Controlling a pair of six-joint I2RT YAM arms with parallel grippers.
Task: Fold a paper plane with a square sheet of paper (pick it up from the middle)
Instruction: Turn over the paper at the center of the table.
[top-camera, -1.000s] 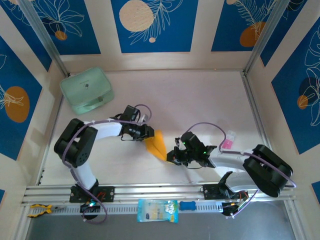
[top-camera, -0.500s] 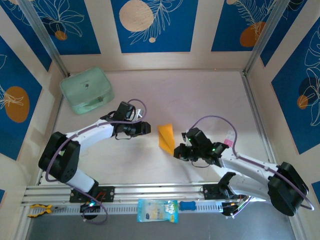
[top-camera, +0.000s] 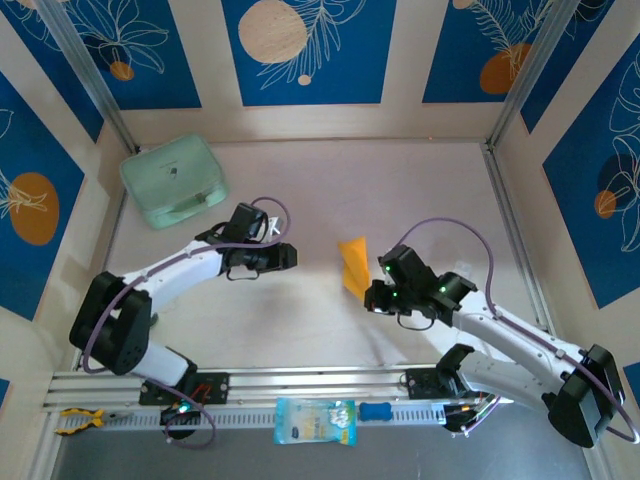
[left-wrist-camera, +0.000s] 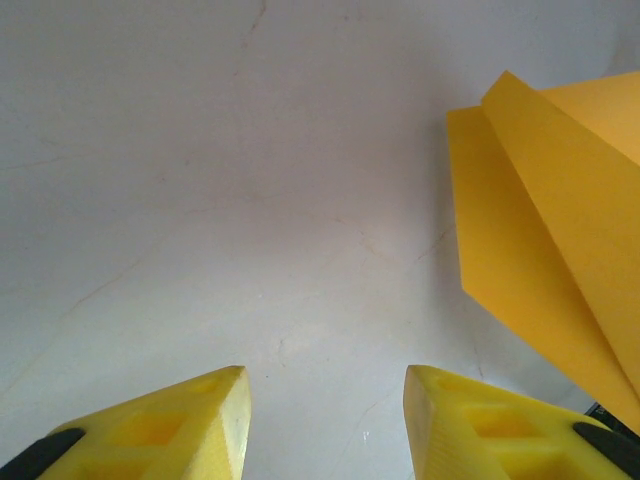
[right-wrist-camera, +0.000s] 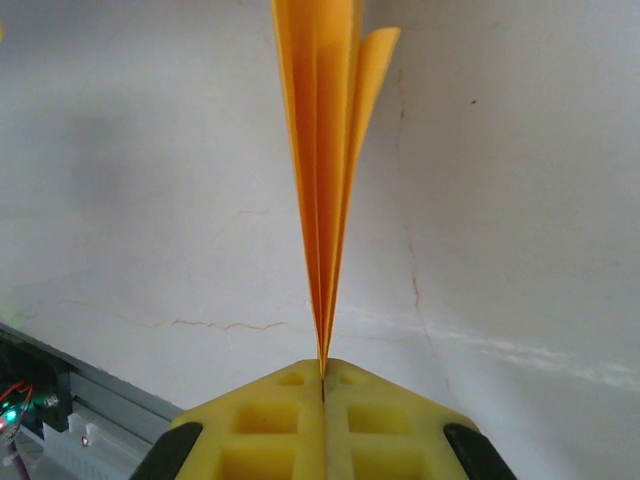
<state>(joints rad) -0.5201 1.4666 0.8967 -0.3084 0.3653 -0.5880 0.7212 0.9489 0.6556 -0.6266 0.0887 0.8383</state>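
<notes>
Paper plane (top-camera: 353, 265) sits right of centre in top view, pinched by the right gripper (top-camera: 372, 296); the left gripper (top-camera: 291, 257) is apart, left of it. Left wrist view: jaws partly open, empty, plane at right. Right wrist view: jaws closed on plane's lower tip.

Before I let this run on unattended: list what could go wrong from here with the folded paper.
1. The right gripper pinches the paper plane only along its narrow edge, so it could slip out.
2. The layers fan apart away from the grip, so the creases may spring open.
3. The left gripper stands open, apart from the plane. Closing in on it could crumple a wing.
</notes>
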